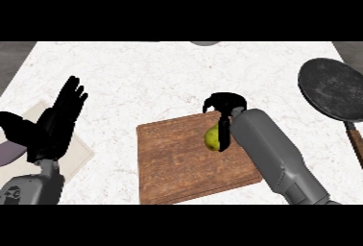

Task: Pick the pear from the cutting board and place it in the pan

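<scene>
Your right hand [228, 108] is on the pear [212, 138]. Its fingers are curled over the fruit from the far side and from the right, so only the pear's yellow-green left flank shows past them. I'd call that a grasp, though you can't tell from here whether the pear has left the board [177, 163] or sits on it. It lies over the board's far right part, close to the far edge, with its long axis running roughly near to far.

What matters for the coming move is direction. The pan [333, 89] lies to the right of the pear and a little farther away, well apart from it, with bare counter between them. The right arm comes in from the near right, on the pan's side, and it is plainly the hand for the job. Carry the pear right and slightly away from you, high enough to clear the pan's rim. Mind the handle [355, 139], which runs back toward you along the right edge.

Your left hand [60, 120] rests open at the left, fingers up, far from all of this.
</scene>
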Motion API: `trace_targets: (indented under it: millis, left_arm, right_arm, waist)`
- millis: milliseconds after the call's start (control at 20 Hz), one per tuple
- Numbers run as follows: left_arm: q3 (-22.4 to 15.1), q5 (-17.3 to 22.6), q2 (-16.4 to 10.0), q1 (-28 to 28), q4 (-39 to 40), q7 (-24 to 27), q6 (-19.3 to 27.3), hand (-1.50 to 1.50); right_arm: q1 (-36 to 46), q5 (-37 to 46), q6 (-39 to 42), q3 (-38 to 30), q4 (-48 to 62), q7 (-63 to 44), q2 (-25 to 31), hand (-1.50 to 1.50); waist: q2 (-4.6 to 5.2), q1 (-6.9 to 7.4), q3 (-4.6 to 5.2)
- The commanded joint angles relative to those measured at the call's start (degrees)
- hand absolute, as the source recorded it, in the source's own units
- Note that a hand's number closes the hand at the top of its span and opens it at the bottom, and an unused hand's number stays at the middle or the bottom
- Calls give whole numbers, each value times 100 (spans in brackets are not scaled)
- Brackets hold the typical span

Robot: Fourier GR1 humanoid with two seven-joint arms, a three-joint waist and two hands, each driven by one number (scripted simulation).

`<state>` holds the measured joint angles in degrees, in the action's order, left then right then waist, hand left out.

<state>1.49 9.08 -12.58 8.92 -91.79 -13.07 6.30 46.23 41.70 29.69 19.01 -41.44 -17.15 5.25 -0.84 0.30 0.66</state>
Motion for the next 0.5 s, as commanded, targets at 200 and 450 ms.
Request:
trace_targets:
  millis: [200,450]
  left_arm:
    - [175,18,-19,-18,163,239,-165,0]
    - [56,-99,105,-70,-142,-51,54,0]
  right_arm:
    - [-154,19,-414,-264,182,236,-420,150]
    - [-190,346,-1115,-577,-452,-509,262,150]
  waist:
    - [91,5,-65]
    - [54,-53,-66]
